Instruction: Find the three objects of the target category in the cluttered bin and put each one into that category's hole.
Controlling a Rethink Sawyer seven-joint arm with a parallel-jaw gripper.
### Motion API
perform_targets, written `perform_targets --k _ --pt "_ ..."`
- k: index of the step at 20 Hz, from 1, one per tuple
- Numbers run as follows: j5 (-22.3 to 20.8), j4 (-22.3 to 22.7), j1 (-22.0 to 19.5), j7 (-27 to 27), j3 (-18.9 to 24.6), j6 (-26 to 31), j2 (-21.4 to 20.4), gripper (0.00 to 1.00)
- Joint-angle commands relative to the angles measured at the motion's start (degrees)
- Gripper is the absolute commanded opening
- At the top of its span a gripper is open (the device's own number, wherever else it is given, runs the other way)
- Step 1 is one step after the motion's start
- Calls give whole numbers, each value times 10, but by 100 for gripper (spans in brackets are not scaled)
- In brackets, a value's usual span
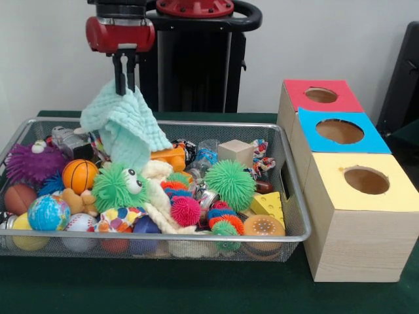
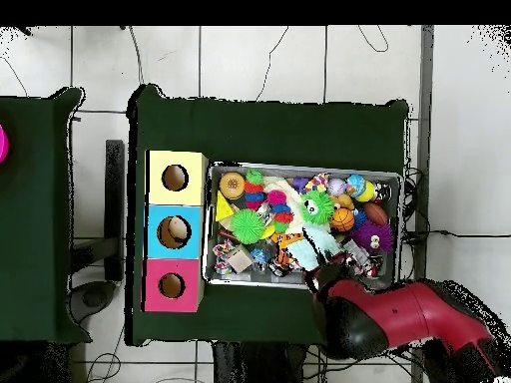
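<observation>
1. Front view: my gripper (image 1: 126,84) is pinched shut on the top corner of a mint green cloth (image 1: 124,124), which hangs from my fingers above the left half of the wire bin (image 1: 296,196). The cloth's lower edge drapes onto the toys beneath it.
2. Open air lies above the bin's rim on all sides; nothing tall stands between the cloth and the three boxes to the bin's right.
3. Those boxes stand in a row just beside the bin: yellow-topped box (image 1: 363,216) nearest the camera, blue-topped box (image 1: 337,133) in the middle, red-topped box (image 1: 319,97) behind, each with a round hole.
4. Around the cloth sit a green fuzzy toy with eyes (image 1: 118,186), a small basketball (image 1: 79,175), a purple spiky ball (image 1: 29,162), a green spiky ball (image 1: 230,184) and a wooden cube (image 1: 236,152).
5. Overhead view: my red arm (image 2: 399,317) reaches over the bin's near edge; the cloth (image 2: 321,239) shows pale among the toys. Green table (image 2: 269,130) lies bare beyond the bin.
</observation>
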Motion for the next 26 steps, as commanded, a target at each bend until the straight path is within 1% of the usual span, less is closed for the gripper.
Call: perform_targets --k 1,4,9,13,16,19,20,22,26 --pt "-26 -15 -7 -99 86 -10 20 0" --pt "-11 -27 -11 -107 111 3 22 0" --pt "-14 -44 -12 -105 129 8 33 0" --pt "-29 -58 -14 -101 134 1 42 0" --pt "-43 -74 -15 -109 142 -2 49 0" --pt "-50 -84 -21 -140 161 6 52 0" --pt "-49 -87 -25 -159 173 14 55 0" --pt "-40 -92 -35 -187 193 29 60 0" --pt "-21 -107 -46 -220 223 58 61 0"
